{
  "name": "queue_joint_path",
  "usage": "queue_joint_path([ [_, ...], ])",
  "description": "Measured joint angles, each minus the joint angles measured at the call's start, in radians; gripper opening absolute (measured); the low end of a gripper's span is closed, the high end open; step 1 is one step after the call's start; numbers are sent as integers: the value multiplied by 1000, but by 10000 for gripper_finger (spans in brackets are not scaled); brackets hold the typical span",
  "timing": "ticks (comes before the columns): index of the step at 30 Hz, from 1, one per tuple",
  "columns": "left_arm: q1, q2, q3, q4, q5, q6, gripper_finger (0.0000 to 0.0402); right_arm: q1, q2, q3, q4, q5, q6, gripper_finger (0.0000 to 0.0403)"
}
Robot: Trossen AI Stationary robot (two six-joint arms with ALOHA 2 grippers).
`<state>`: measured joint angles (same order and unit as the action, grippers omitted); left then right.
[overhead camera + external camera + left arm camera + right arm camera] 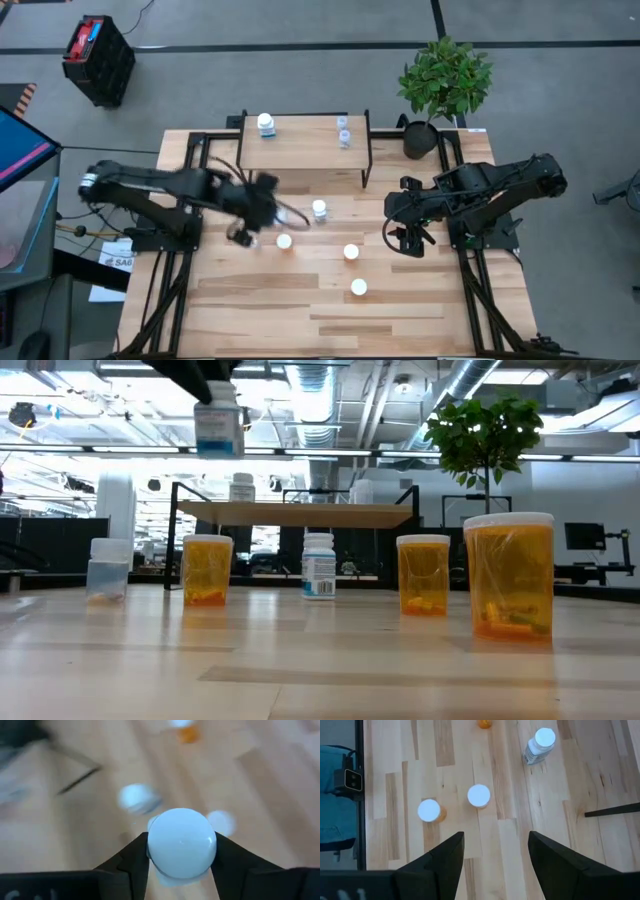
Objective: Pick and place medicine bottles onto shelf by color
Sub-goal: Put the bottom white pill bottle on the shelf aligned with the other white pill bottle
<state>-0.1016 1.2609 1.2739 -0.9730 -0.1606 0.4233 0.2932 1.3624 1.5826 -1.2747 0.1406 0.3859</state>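
The left gripper (181,865) clamps a white-capped bottle (181,842) and holds it in the air above the table (300,310), in front of the shelf (305,150) (three bottles on top). Three orange bottles (207,568) and one white bottle (318,565) stand below. The right gripper (495,855) waits, fingers apart.
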Motion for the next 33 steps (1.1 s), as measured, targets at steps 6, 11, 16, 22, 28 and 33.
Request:
queue_joint_path([
  [6, 204, -125, 1, -4, -39, 102, 164, 0, 0, 0, 0, 0, 0, 244],
  [11, 398, -135, 0, -5, 59, 187, 158, 0, 0, 0, 1, 0, 0, 244],
  [16, 546, -84, 0, -3, 205, 263, 159, 0, 0, 0, 3, 0, 0, 244],
  [22, 659, -1, 0, 3, 290, 345, 161, 0, 0, 0, 3, 0, 0, 244],
  [28, 726, 52, 0, 64, 296, 394, 161, 0, 0, 0, 3, 0, 0, 244],
  [33, 758, 51, 0, 73, 303, 399, 162, 0, 0, 0, 3, 0, 0, 244],
])
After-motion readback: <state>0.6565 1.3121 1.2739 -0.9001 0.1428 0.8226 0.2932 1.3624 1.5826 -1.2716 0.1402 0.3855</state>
